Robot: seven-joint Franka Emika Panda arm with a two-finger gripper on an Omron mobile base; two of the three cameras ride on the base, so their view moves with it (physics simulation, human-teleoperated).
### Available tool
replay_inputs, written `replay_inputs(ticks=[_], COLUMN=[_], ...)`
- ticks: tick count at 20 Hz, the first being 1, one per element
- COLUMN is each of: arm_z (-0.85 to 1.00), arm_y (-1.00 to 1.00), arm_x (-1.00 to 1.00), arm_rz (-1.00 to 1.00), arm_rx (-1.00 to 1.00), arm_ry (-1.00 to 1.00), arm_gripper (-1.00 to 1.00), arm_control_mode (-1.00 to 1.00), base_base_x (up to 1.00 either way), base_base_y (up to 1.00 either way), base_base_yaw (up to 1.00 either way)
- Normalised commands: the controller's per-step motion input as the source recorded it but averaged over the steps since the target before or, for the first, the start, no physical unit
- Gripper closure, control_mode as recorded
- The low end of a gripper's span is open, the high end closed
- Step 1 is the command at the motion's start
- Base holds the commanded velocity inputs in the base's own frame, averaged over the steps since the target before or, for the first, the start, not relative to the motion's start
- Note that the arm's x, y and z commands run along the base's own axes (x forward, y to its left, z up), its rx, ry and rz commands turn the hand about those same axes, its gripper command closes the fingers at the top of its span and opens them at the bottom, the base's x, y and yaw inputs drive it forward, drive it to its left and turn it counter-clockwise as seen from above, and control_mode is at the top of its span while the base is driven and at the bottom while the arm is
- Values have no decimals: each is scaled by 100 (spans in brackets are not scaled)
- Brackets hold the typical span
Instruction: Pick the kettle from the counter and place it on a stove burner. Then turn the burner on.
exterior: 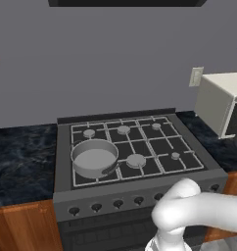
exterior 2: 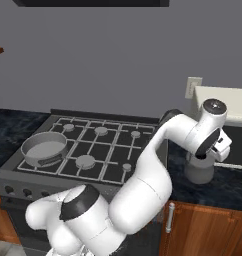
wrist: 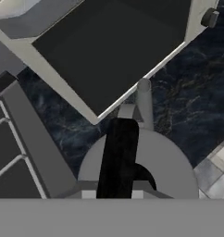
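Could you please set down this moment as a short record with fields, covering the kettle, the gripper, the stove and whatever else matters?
kettle: grey kettle standing on the counter right of the stove, in front of the microwave
kettle handle: dark handle directly below the hand camera
gripper: above the kettle; open or shut cannot be told
stove: black cooktop with grates
saucepan: saucepan on the front left burner
free burner: small stove burner at front right, bare
knobs: a row on the stove front
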Motion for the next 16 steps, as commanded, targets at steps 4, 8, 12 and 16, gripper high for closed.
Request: replay_inputs(ticks=[4,8,12,16], arm_z=[10,8,9,11], arm_y=[81,74,72,65], arm_x=[-51,-38,-29,-13], arm_rz=[9,10,10,8], arm_rx=[-6,-5,-7,-8], arm_ry=[0,0,0,0], arm_gripper=[100,100,100,100], arm_control_mode=[-100,-100,-100,-100], base_base_x=[0,0,0,0], base_base_y=[0,0,0,0], base_base_yaw=[0,0,0,0])
